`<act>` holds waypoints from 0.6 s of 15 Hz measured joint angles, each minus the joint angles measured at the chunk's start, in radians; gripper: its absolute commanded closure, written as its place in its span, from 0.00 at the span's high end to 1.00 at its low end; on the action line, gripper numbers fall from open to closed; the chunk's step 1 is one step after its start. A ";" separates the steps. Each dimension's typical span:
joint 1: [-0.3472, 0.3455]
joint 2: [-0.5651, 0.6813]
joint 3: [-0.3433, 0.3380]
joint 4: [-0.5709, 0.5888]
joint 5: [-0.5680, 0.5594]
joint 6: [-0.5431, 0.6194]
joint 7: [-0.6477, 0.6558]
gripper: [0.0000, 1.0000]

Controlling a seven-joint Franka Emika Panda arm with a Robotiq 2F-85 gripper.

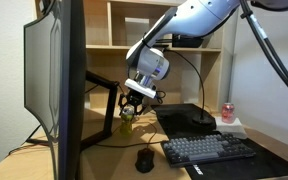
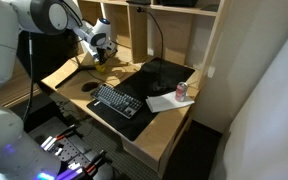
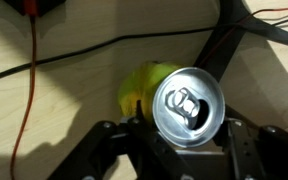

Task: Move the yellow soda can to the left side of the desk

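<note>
The yellow soda can (image 3: 144,88) is in the middle of the wrist view, its silver top (image 3: 188,106) with the pull tab facing the camera. My gripper (image 3: 184,135) has its black fingers on both sides of the can and is shut on it. In both exterior views the gripper (image 1: 134,103) (image 2: 102,57) holds the can (image 1: 126,116) low over the light wooden desk (image 1: 104,155), behind the monitor's edge and near its stand. The can's upper part is partly hidden in an exterior view (image 2: 101,66).
A large monitor (image 1: 54,80) stands in front. A black keyboard (image 1: 209,150), mouse (image 1: 144,160) and desk mat (image 2: 159,75) lie on the desk. A reddish-pink can (image 1: 227,112) stands on paper. Red and black cables (image 3: 29,60) cross the desk. A wooden cubby shelf (image 1: 134,30) stands behind.
</note>
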 measured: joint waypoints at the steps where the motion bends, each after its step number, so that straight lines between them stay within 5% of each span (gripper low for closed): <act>1: 0.000 0.000 0.000 0.000 -0.003 -0.001 0.016 0.34; 7: 0.001 0.000 0.000 -0.001 -0.004 -0.002 0.062 0.34; 8: 0.001 0.000 -0.001 -0.001 -0.004 -0.004 0.080 0.59; 9: 0.001 0.000 0.000 -0.001 -0.002 -0.004 0.098 0.59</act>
